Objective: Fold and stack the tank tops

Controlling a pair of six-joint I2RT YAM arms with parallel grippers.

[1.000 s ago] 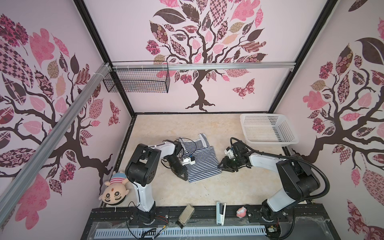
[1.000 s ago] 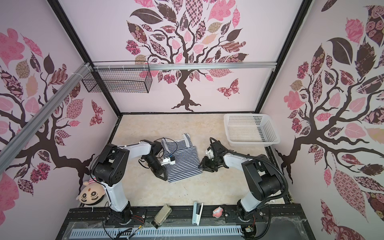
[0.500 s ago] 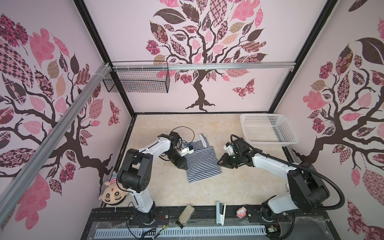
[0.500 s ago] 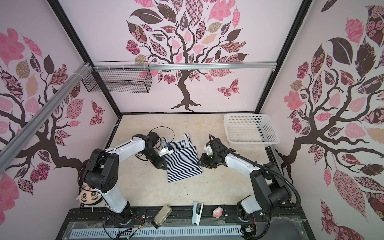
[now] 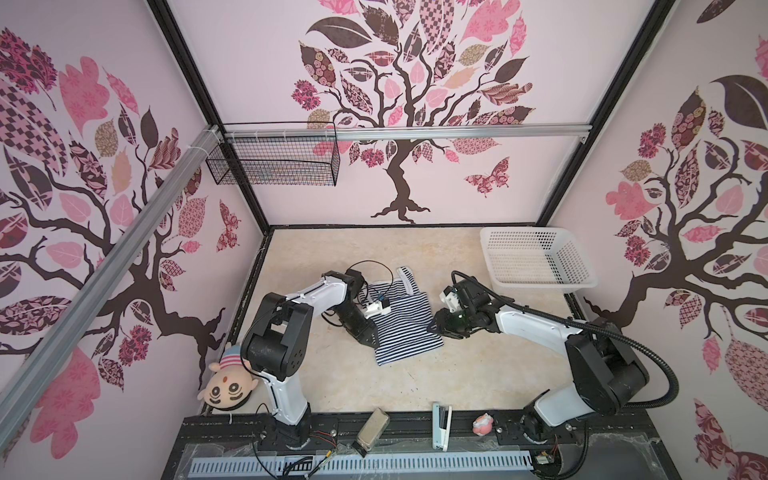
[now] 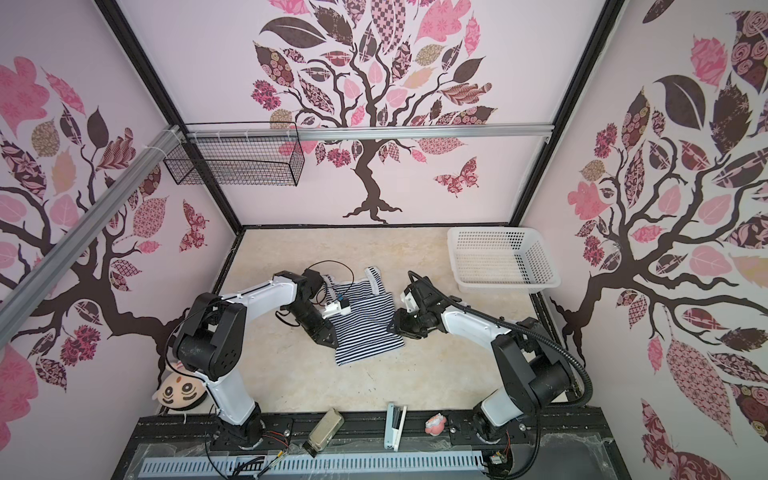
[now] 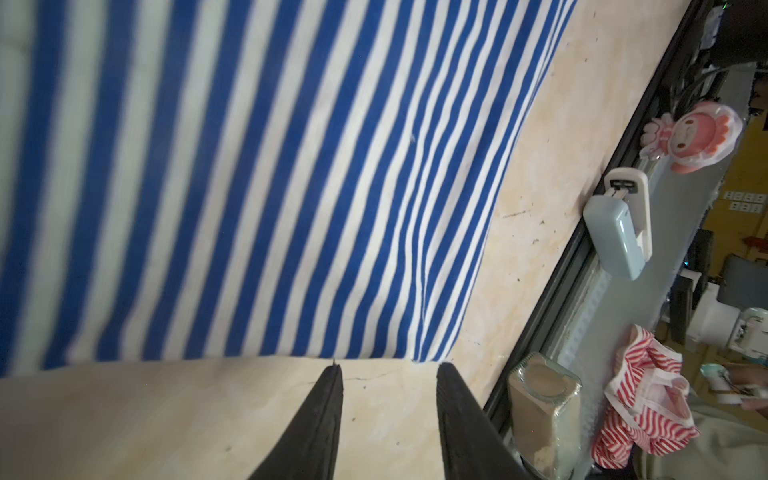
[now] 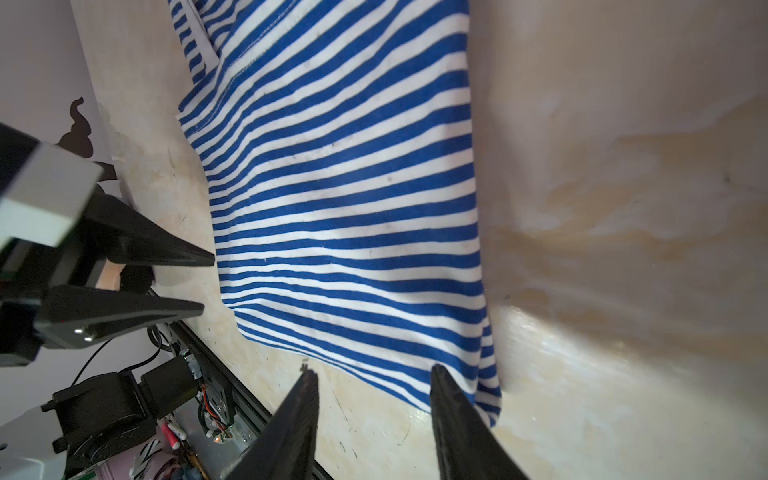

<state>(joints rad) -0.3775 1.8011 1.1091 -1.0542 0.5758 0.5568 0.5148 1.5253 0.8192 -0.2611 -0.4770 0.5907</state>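
With left pincer (image 7: 388, 366) and right pincer (image 8: 371, 369) half-open and empty, tank top (image 5: 409, 332) edges just ahead should be pinched evenly.

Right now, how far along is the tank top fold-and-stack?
Done: one tank top lies flat on the table; no fold is clear. In hand: nothing; left gripper and right gripper stand open at its opposite edges. To do: folding and stacking; no stack shows.

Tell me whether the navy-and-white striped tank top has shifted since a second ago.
No. The striped tank top lies as far from the white perforated plastic basket as before.
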